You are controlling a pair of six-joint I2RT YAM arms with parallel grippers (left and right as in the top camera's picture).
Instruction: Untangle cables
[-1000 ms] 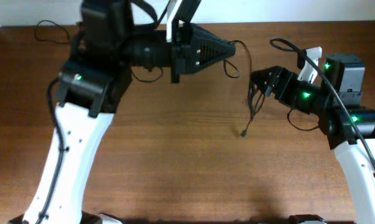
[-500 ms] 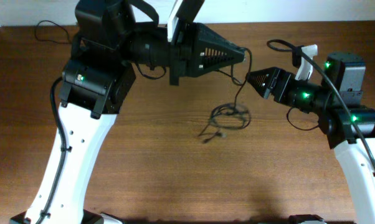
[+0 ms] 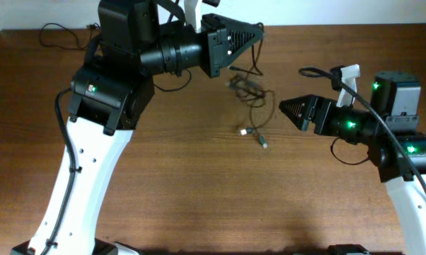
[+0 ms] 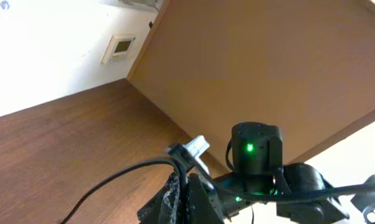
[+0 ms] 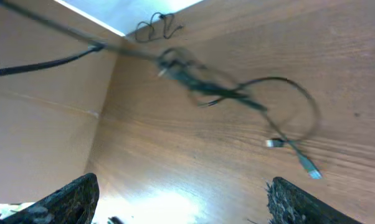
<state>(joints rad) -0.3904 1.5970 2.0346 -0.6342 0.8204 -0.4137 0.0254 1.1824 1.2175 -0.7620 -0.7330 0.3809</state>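
Overhead, the tangle of thin black cables (image 3: pixel 250 91) is sitting bunched over the brown wooden table (image 3: pixel 199 198) between the two arms, its small plug ends (image 3: pixel 262 144) trailing below it. One strand is running up to the black left gripper (image 3: pixel 259 30), whose jaws are clamping it tight. The black right gripper (image 3: pixel 284 108) is hovering just beside the tangle, its fingers (image 5: pixel 75 196) spread wide and gripping nothing.
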